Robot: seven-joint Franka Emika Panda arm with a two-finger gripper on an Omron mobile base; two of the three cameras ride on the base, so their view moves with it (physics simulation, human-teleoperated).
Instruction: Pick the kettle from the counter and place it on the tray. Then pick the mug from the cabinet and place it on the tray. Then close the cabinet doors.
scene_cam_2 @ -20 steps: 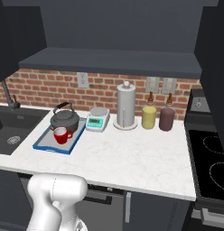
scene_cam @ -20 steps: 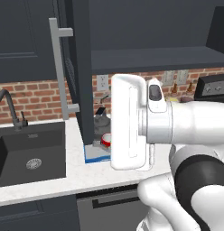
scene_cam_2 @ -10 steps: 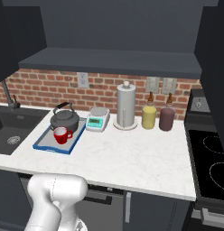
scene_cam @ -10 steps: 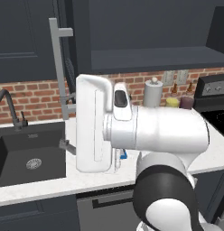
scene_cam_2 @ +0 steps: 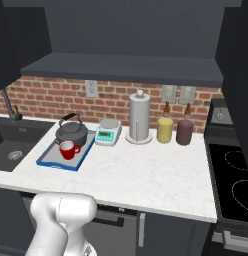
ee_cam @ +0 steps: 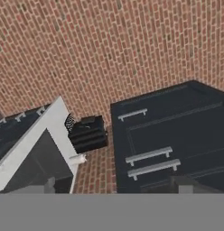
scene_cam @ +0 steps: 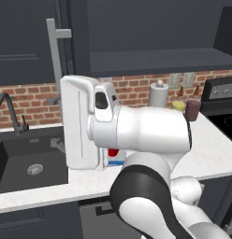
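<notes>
The dark grey kettle (scene_cam_2: pixel 72 132) stands at the back of the blue-rimmed tray (scene_cam_2: pixel 50 161). The red mug (scene_cam_2: pixel 68 149) sits upright on the tray just in front of the kettle. From the left base view, a bit of the mug (scene_cam: pixel 113 152) and the tray's rim (scene_cam: pixel 117 163) peek out behind my arm. The cabinet (scene_cam_2: pixel 121 67) above is open, its dark shelf bare. One of the cabinet doors (scene_cam: pixel 54 60) stands out with its grey bar handle. My gripper (ee_cam: pixel 116 187) is open, with nothing between its fingertips (ee_cam: pixel 50 185), facing a brick wall and dark panels.
Right of the tray along the brick wall are a white-and-teal scale (scene_cam_2: pixel 108 133), a paper-towel roll (scene_cam_2: pixel 139 117), a yellow jar (scene_cam_2: pixel 165 130) and a maroon jar (scene_cam_2: pixel 184 132). The dark sink (scene_cam: pixel 29 163) lies left and a black hob (scene_cam_2: pixel 231 180) right. My arm's white link (scene_cam: pixel 80 123) hides the middle counter.
My arm's big white link has swung leftward across the left base view. Kettle, mug and tray have stayed put.
</notes>
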